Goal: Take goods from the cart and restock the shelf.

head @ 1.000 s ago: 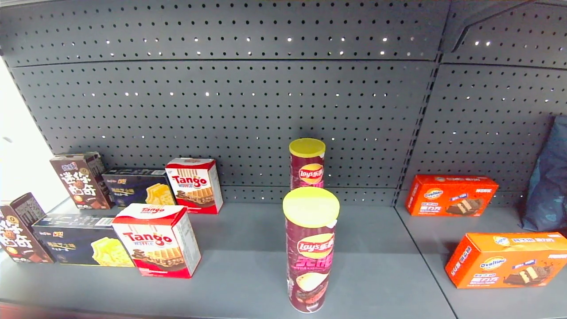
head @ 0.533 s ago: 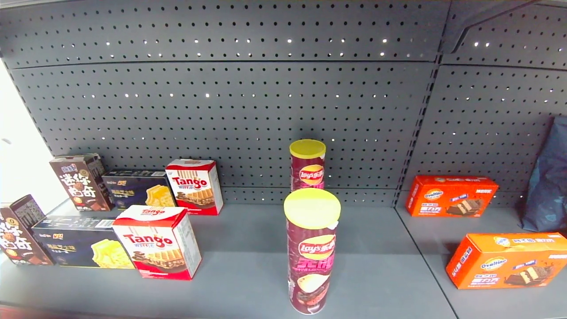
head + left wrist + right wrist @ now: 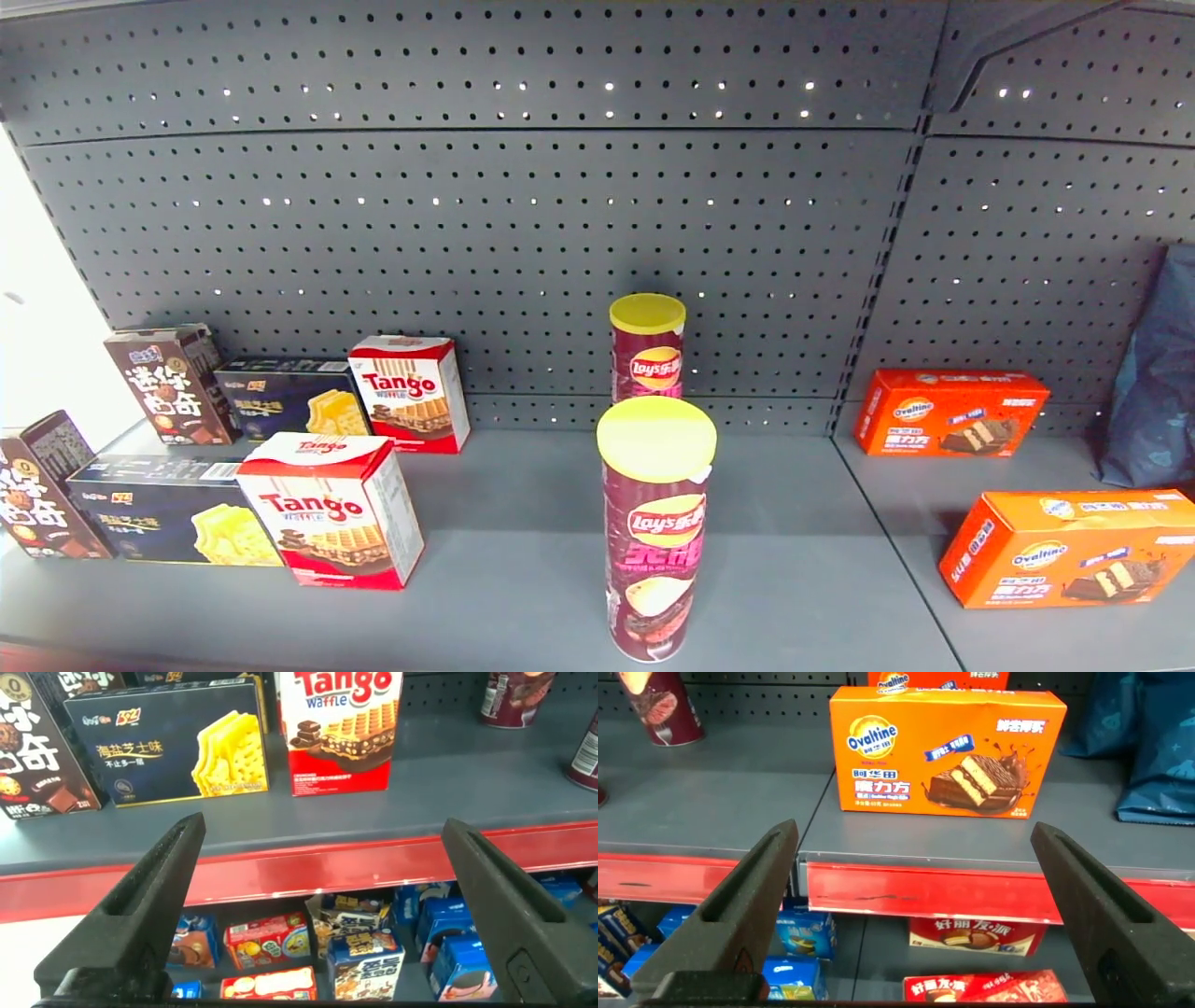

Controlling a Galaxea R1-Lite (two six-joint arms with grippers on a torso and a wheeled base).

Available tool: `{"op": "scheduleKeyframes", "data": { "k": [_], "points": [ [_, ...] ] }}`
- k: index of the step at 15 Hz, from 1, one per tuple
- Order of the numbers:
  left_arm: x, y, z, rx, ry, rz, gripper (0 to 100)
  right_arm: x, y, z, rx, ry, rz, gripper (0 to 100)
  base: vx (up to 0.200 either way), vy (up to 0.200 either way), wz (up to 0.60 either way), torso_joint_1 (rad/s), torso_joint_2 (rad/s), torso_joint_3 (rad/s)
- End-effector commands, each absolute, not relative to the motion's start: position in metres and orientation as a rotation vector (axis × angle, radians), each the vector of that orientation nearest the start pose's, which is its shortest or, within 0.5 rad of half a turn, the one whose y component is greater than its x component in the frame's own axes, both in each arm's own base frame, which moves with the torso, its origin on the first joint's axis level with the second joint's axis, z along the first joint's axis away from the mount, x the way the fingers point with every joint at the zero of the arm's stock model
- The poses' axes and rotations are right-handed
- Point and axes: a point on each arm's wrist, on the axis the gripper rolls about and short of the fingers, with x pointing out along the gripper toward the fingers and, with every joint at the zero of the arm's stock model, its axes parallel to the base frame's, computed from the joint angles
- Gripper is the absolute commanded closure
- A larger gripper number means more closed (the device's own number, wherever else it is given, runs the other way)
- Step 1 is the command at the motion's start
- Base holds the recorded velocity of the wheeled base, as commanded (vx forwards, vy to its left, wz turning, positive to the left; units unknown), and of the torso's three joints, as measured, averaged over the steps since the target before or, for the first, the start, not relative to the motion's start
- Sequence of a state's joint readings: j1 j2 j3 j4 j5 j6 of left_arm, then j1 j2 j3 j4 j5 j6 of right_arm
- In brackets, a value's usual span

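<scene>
The front crisp tube, maroon with a yellow lid, stands upright near the front edge of the grey shelf; straight behind it, against the perforated back panel, stands the rear crisp tube of the same kind, apart from it; to the tube's left, well apart, the front wafer box in red and white stands upright, with a navy biscuit box touching its far side and a brown chocolate-stick box leaning beyond that; behind and left of the tube a second row holds the rear wafer box, another navy box and another brown box; to the tube's right, past the shelf seam, lie the front orange cake box and, farther back, the rear orange cake box, with a dark blue bag beyond them; the left gripper hangs before the shelf's red edge strip, left of the tube and facing the front wafer box, fingers spread wide and grasping nothing; the right gripper hangs before the same strip to the tube's right, facing the front orange cake box, fingers likewise released and empty; below the strip, assorted snack packs sit on a lower tier
</scene>
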State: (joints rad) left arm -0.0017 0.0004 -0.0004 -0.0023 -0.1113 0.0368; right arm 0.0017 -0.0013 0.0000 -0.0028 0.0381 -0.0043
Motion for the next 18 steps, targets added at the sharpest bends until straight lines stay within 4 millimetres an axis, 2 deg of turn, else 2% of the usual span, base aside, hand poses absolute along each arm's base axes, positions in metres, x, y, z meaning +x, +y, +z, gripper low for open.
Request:
{"op": "scheduleKeyframes", "data": {
  "k": [1, 4, 6, 13, 15, 18],
  "points": [
    [-0.0229, -0.0024, 0.0758, 0.037, -0.005, -0.112, 0, -0.0228, 0.0008, 0.0758, -0.005, -0.003, 0.040, 0, 0.000, 0.000, 0.00, 0.000, 0.00, 0.000],
    [-0.0229, -0.0025, 0.0758, 0.037, -0.005, -0.113, 0, -0.0228, 0.0008, 0.0758, -0.005, -0.003, 0.040, 0, 0.000, 0.000, 0.00, 0.000, 0.00, 0.000],
    [-0.0231, -0.0024, 0.0761, 0.035, -0.005, -0.112, 0, -0.0228, 0.0008, 0.0758, -0.005, -0.003, 0.040, 0, 0.000, 0.200, 0.00, -0.002, 0.00, 0.000],
    [-0.0229, -0.0025, 0.0758, 0.038, -0.005, -0.113, 0, -0.0228, 0.0008, 0.0758, -0.005, -0.003, 0.040, 0, 0.000, 0.000, 0.00, 0.000, 0.00, 0.000],
    [-0.0229, -0.0024, 0.0758, 0.037, -0.005, -0.112, 0, -0.0228, 0.0008, 0.0758, -0.005, -0.003, 0.040, 0, 0.000, 0.200, 0.00, -0.002, 0.00, 0.005],
    [-0.0231, -0.0025, 0.0761, 0.037, -0.005, -0.113, 0, -0.0228, 0.0008, 0.0758, -0.005, -0.003, 0.040, 0, 0.000, 0.000, 0.00, 0.000, 0.00, 0.000]
  ]
}}
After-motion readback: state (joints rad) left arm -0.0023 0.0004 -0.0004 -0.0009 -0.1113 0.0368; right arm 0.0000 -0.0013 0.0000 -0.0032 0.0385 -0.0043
